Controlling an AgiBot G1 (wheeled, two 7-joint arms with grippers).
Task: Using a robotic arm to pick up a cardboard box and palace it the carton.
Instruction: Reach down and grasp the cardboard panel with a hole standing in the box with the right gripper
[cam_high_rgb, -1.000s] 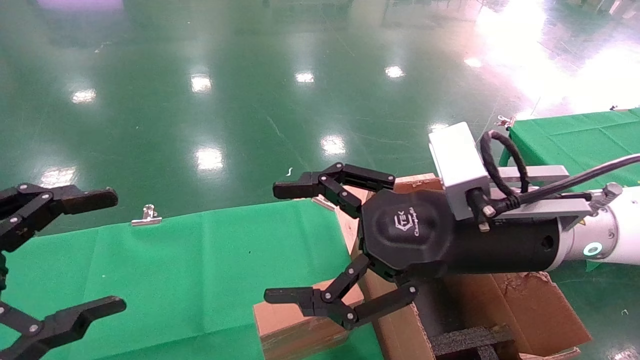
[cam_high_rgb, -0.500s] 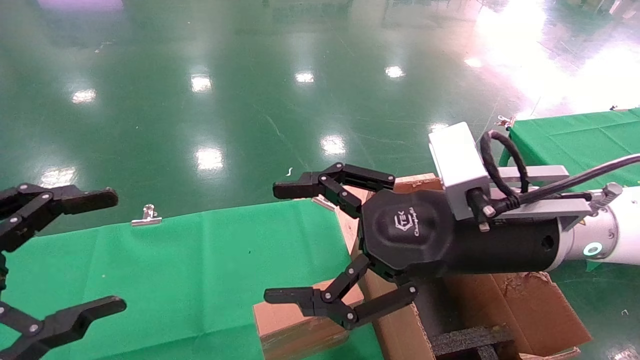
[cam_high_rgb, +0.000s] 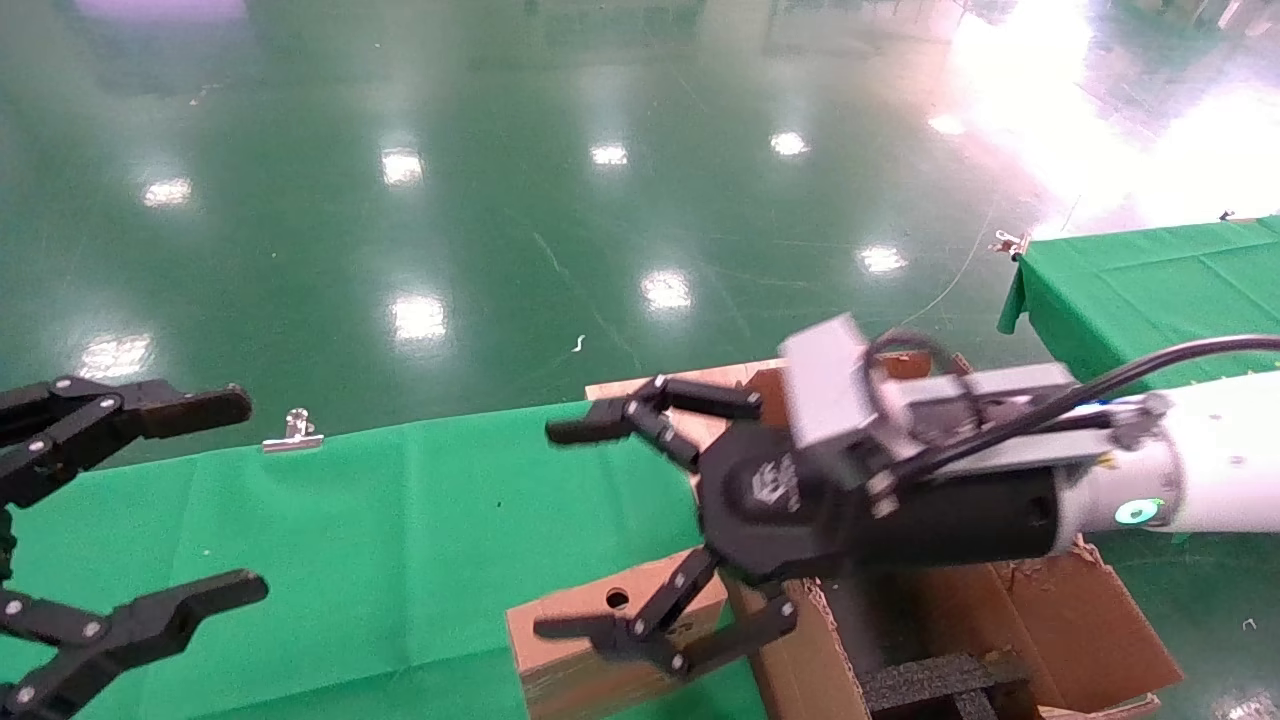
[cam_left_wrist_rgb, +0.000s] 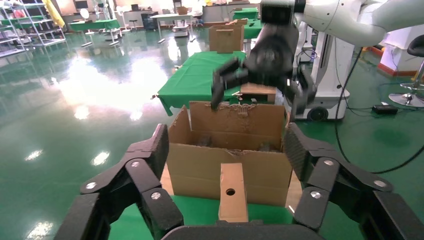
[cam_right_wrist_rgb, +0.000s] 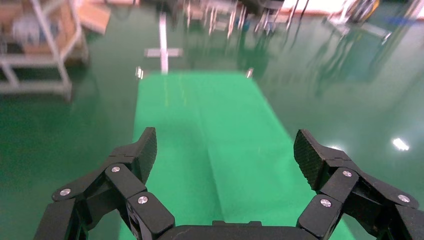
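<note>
Small plain brown cardboard box (cam_high_rgb: 600, 640): at the near edge of the green-clothed worktop (cam_high_rgb: 350, 540), touching the carton's wall; looks light, stiff, crushable; best pinched across its two long sides.
Right pincer (cam_high_rgb: 575, 530): on the white jointed robotic arm (cam_high_rgb: 1200, 480), spread wide, empty, well above the box, still coming down.
Large torn-flapped brown carton (cam_high_rgb: 1050, 620): beside the box, black foam inside.
Left pincer (cam_high_rgb: 175, 505): wide open, starting to close, well apart.
</note>
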